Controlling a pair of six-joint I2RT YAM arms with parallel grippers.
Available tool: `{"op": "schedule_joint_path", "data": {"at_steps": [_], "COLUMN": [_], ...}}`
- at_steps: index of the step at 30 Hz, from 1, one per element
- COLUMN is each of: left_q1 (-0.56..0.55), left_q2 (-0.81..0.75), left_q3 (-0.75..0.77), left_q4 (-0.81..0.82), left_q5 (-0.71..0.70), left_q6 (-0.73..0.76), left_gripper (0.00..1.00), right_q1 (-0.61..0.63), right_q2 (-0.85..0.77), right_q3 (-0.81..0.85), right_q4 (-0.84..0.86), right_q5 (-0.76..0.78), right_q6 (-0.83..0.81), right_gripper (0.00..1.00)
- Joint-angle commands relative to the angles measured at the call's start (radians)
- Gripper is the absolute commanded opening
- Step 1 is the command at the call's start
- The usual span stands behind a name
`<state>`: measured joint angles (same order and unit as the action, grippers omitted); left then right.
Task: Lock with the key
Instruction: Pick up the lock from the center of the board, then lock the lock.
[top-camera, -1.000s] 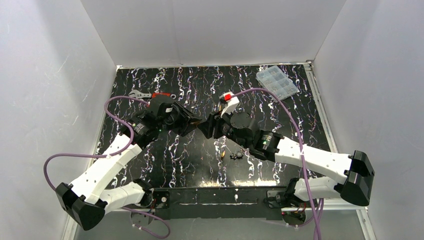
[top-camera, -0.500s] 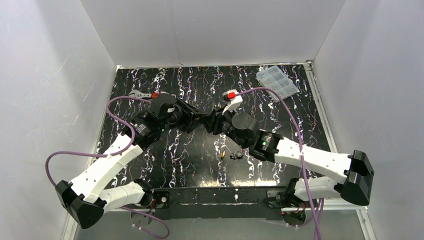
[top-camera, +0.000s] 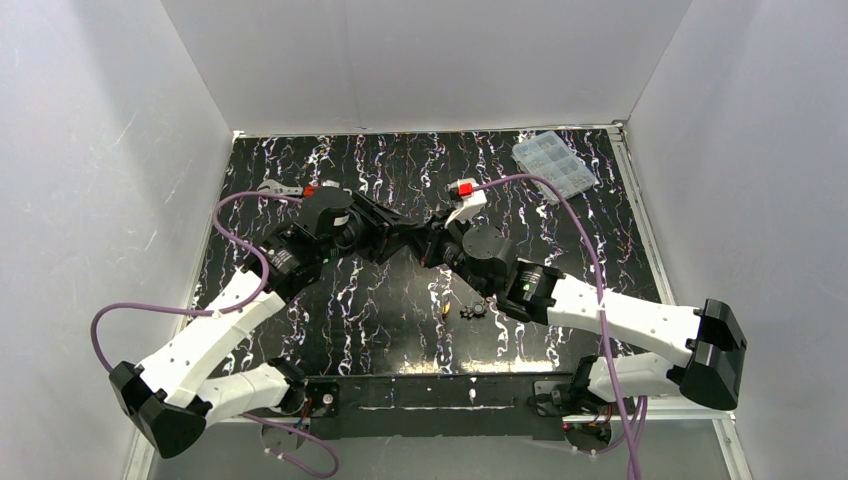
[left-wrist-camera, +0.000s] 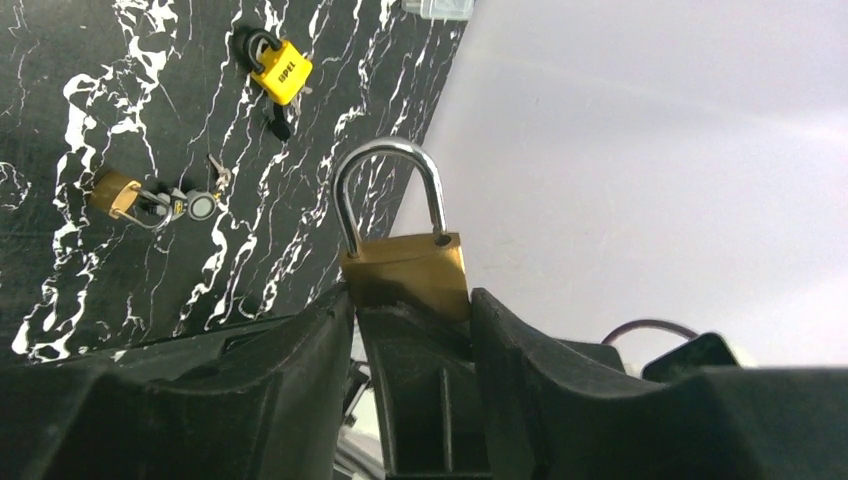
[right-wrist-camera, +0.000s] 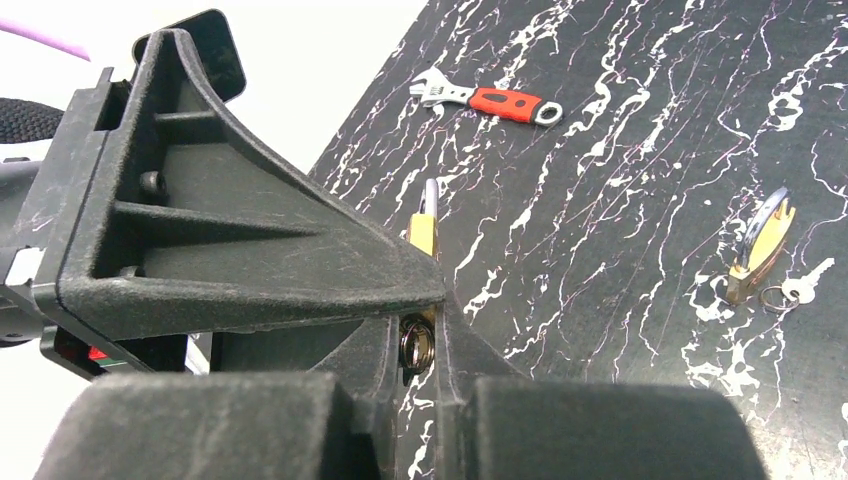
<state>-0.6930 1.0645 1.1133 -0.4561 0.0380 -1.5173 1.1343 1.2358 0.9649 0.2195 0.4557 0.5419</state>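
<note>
Black tabletop, white marble veining, spreads beneath left gripper and right gripper. Plain white back wall beyond them. Left wall and right wall flank them. Light even, diffuse.

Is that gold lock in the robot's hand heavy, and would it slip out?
Probably heavy for its size: the padlock looks like solid brass and steel. It seems stiff, not floppy. Its smooth sides might slip, since the left gripper pinches only its lower body.
</note>
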Motion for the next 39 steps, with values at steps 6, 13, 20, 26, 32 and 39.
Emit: {"op": "schedule_joint_path", "data": {"at_steps": [6,13,20,26,32,39], "left_q1": [-0.004,0.086,0.135,0.138,0.142,0.144], "left_q2": [-0.104,-0.128,-0.102,-0.013,0.063,0.122], "left_q3": [0.012,0.067,0.16,0.234,0.257,0.291], "left_q4": [-0.048,-0.044,-0.003,-0.029,0.06,0.128], "left_q5": [0.03,0.185,0.506,0.683,0.83,0.929], "left_q6": [0.273,0.664,0.944,1.013,0.94,0.885], "left_gripper": [0.75,0.74,0.69,0.58,0.48,0.31], "right_q1": [-0.03,-0.153,-0.282,-0.362,-0.381,-0.404], "right_q2": [-0.149,-0.282,-0.403,-0.444,-0.433,-0.411], "right_q3": [0.003,-0.061,-0.112,-0.116,-0.067,-0.029], "right_q4": [-0.037,-0.068,-0.048,0.013,-0.013,-0.033], "right_q5": [-0.036,-0.398,-0.766,-0.944,-0.991,-0.979], "right_q6": [0.044,0.109,0.194,0.282,0.279,0.265], "right_gripper": [0.01,0.01,0.01,0.01,0.01,0.01]}}
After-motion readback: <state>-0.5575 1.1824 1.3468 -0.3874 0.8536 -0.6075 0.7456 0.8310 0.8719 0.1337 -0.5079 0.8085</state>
